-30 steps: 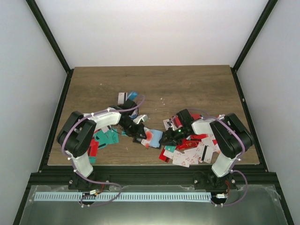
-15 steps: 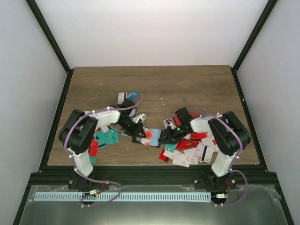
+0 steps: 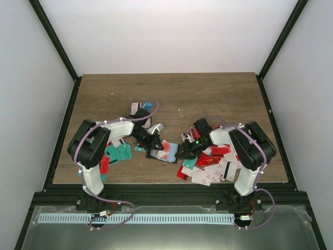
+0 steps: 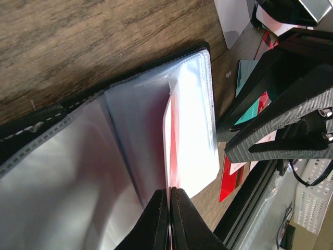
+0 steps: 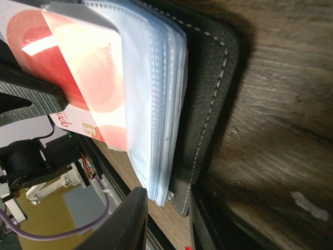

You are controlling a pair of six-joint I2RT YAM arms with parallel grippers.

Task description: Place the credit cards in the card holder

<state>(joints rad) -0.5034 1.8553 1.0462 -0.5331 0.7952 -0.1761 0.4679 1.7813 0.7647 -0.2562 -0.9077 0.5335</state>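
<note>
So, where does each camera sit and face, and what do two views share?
Top external: above and behind, facing down at the table; left arm and right arm show.
Left wrist: on that arm, looks along the left pincer, shut on a red card at the card holder.
Right wrist: on that arm, looks along the right pincer, clasping the holder's edge.
Shared: both wrist views show holder and card.

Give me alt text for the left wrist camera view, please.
The left gripper, jaws shut on a red-and-white card held edge-on, has it part-way into a clear sleeve of the open black holder on a wooden table. The right gripper sits at the holder's right edge, with more cards beyond.
</note>
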